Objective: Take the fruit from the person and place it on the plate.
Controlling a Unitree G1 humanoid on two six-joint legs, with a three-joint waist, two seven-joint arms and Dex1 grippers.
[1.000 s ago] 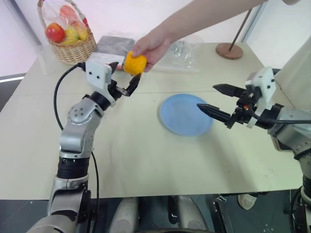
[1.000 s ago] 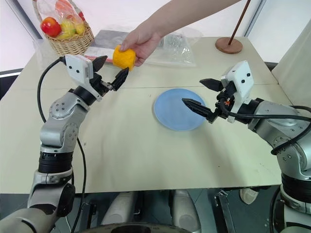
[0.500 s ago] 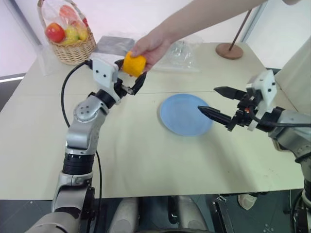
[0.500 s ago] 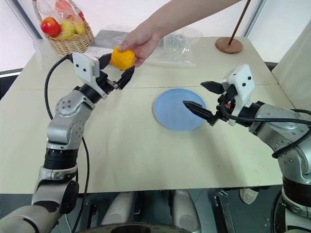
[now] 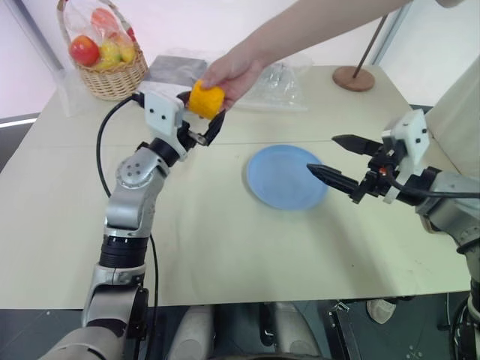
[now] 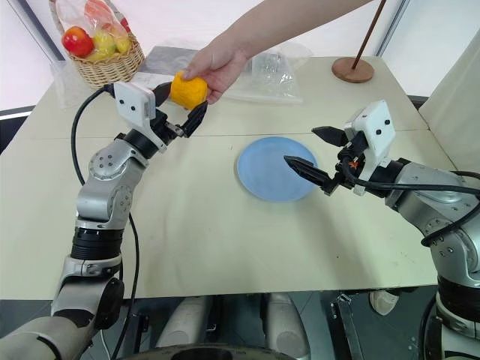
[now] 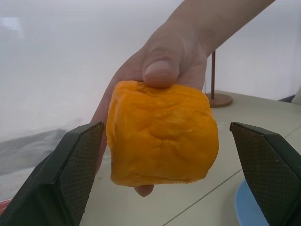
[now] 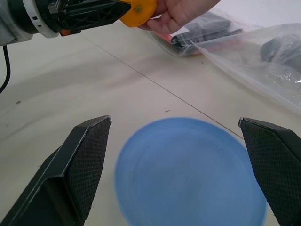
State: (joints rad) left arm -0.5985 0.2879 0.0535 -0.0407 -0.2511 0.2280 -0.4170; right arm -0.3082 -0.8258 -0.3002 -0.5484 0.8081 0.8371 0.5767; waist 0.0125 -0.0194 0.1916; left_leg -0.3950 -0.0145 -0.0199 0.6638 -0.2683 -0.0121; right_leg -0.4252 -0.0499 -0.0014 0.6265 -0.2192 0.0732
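Handover step: fruit [image 7: 162,134] held in the person's hand [image 5: 231,71] above the table, sitting between the wide-open left gripper [image 5: 201,116] fingers. Next: close on it. Right gripper [image 6: 313,148] open beside plate [image 5: 283,178].

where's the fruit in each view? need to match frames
Left eye: fruit upper centre-left, in the person's hand, between the left claw's fingers.
Right eye: same, upper left.
Left wrist: centre.
Right wrist: top edge.
Shared landmark: the plate.
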